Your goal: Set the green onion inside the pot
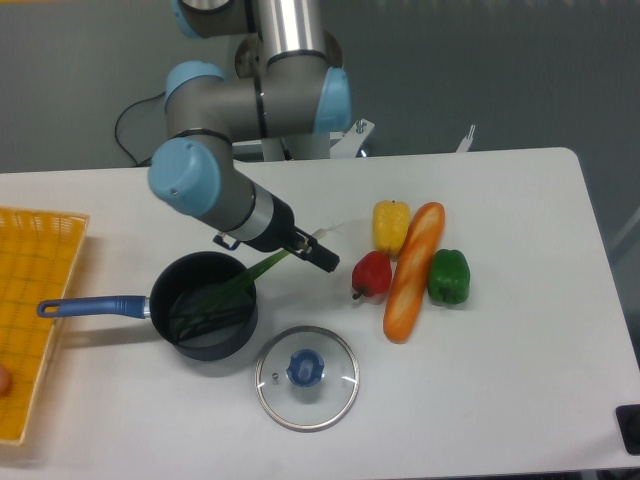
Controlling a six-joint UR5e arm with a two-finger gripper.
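the pot (pixel 205 320) sits on the desk (pixel 520 380), blue handle pointing left. the green onion (pixel 222 293) lies mostly inside the pot, its end sticking past the pot's right rim, near the tool's jaws. right of the pot: glass lid (pixel 307 377), red pepper (pixel 372 274).

The arm's upper links run out past the top edge. The gripper (pixel 318 252) is small and dark, so how the jaws stand cannot be told, nor whether they touch the onion (pixel 215 297). The onion's leaves blur into the dark inside of the pot (pixel 205 305); its pale end shows near the gripper. At the desk's (pixel 500 380) left edge the yellow tray (pixel 35 300) is cut by the frame. A black object (pixel 630 428) at the right edge is mostly cropped.
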